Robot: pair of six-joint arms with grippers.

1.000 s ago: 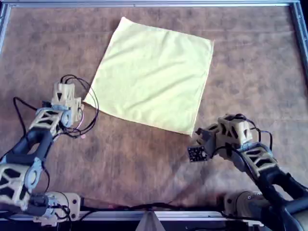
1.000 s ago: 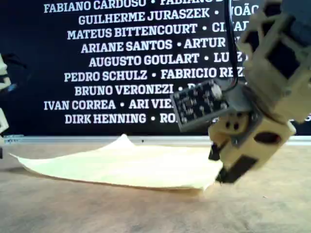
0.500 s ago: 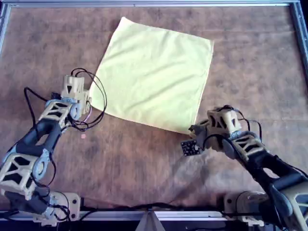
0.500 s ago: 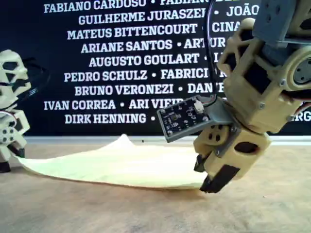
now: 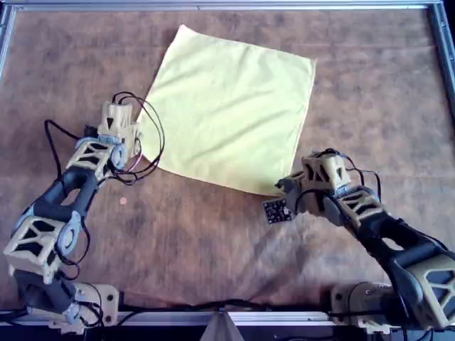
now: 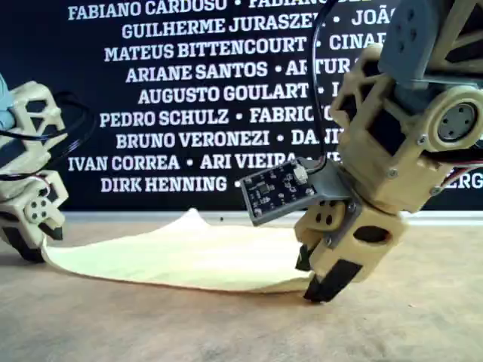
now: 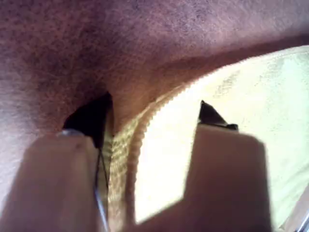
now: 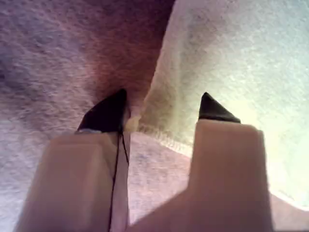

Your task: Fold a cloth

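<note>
Wrist views only: both end effectors (image 7: 152,113) (image 8: 161,108) agape astride cloth (image 5: 227,114) corners, seemingly ungripped.

We see a plain pale yellow cloth (image 5: 231,114) on a mottled brown bench (image 5: 370,92); our tan grippers have black tips.

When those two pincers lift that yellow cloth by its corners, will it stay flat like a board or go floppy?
Probably floppy: the cloth is thin and already ripples up from the table in the exterior view. It likely sags between the left pincer and right pincer. It looks light, so it may drag when pushed.
</note>
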